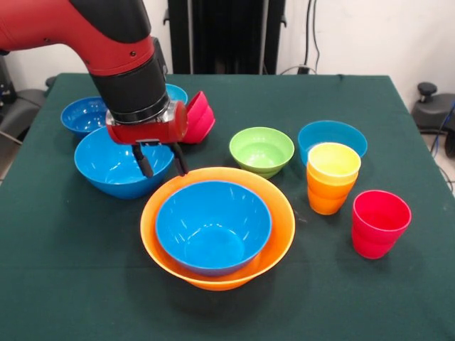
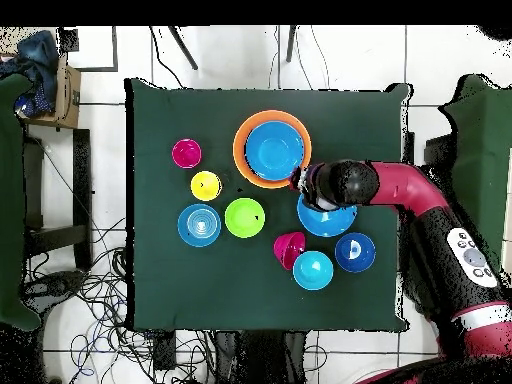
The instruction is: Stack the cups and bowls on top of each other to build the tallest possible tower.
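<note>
The gripper (image 1: 161, 160) hangs open and empty — seemingly just clear of the orange bowl (image 1: 274, 245) rim.

Gripper (image 1: 161, 160) hangs with fingers apart, empty, over the orange bowl's (image 1: 279, 234) back rim. A blue bowl (image 1: 213, 226) sits nested inside it. Yellow cup (image 1: 333, 163) is stacked in orange cup (image 1: 325, 195); red cup (image 1: 379, 223) stands nearby.

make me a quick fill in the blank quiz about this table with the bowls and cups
1. The blue bowl sits nested inside the large ____ bowl.
2. The yellow cup is stacked in an ____ cup.
3. The claw hangs with its fingers ____, holding nothing.
4. The red bowl lies tipped on its ____.

Missing words: orange; orange; open; side
</note>
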